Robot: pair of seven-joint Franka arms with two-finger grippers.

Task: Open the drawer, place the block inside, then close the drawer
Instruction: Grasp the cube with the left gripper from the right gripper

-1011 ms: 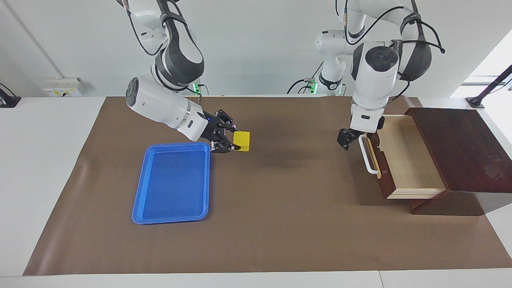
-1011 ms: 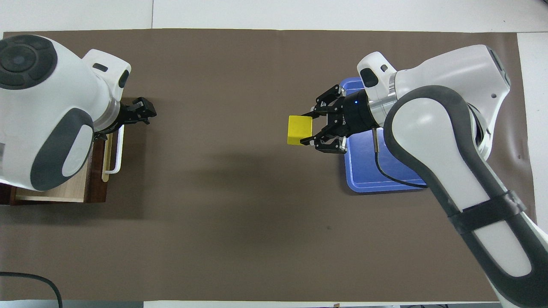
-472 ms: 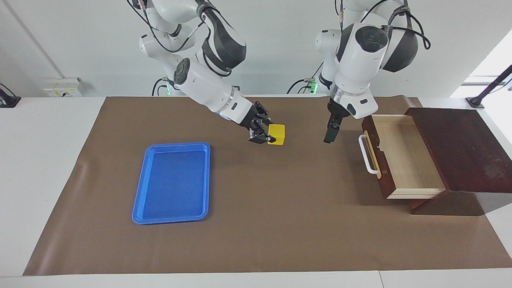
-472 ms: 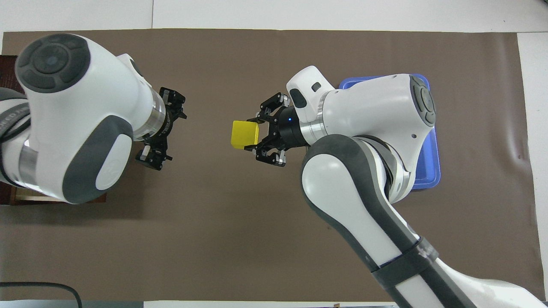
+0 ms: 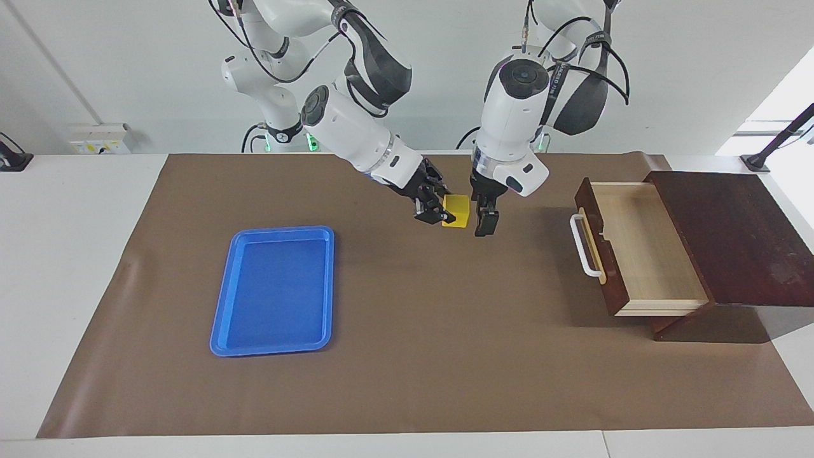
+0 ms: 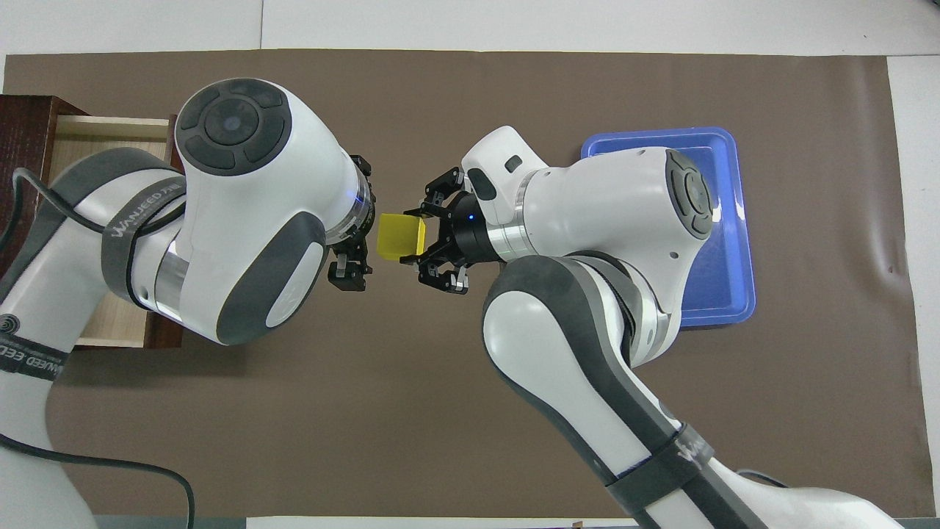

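Now block (image 5: 456,210) in right hand (image 5: 440,215).

The right gripper (image 5: 447,212) is hanging in the air over the middle of the bench, its fingers pinching the block (image 5: 457,211). The left gripper (image 5: 484,216) is hanging just beside it, fingers spread, pointing down.

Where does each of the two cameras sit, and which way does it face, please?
Facing view: high across the table, looking at both arm bases; the right pincer holds the block, the left pincer is beside it.
Overhead view: above the robots' end, looking steeply down; both arms enter from below.
Shared: block, open drawer, blue tray.
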